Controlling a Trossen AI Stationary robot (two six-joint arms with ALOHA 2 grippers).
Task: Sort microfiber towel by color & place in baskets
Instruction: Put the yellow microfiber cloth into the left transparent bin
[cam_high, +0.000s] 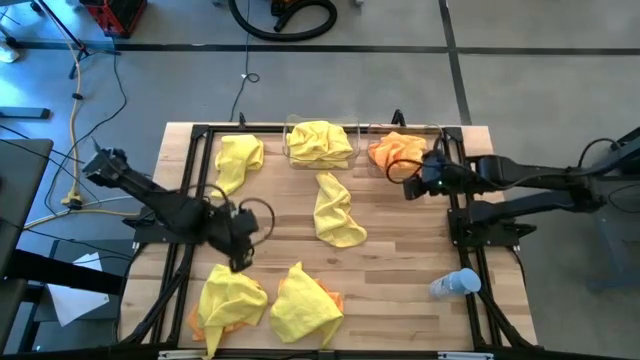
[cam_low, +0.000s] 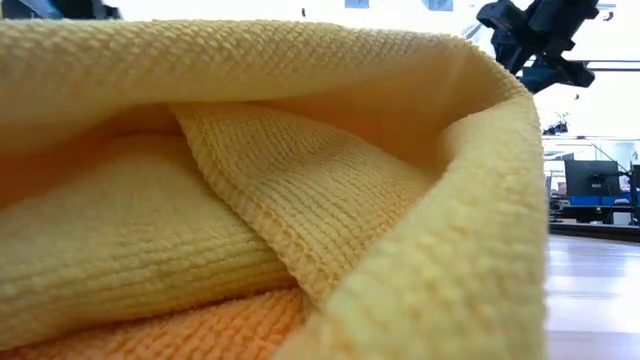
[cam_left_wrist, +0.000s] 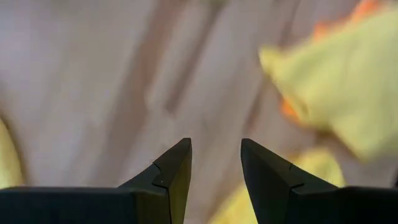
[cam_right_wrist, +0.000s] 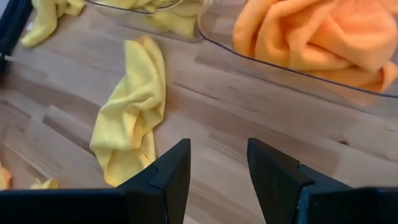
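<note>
Two clear baskets stand at the table's far edge. The left basket (cam_high: 291, 132) holds a yellow towel (cam_high: 320, 143); the right basket (cam_high: 372, 165) holds an orange towel (cam_high: 393, 150). Loose yellow towels lie at the far left (cam_high: 238, 160) and mid-table (cam_high: 337, 210). Two yellow towels lie over orange ones near the front edge (cam_high: 228, 298) (cam_high: 305, 303). My left gripper (cam_high: 240, 262) is open and empty, just beyond the front-left pile. My right gripper (cam_high: 408, 188) is open and empty, beside the orange basket (cam_right_wrist: 292, 78), above bare wood.
A small light-blue plastic bottle (cam_high: 455, 284) lies near the front right. Black frame rails (cam_high: 460, 230) run along the table's sides. A yellow towel over an orange one (cam_low: 250, 200) fills the low view. Bare wood lies between the mid-table towel (cam_right_wrist: 130, 118) and the bottle.
</note>
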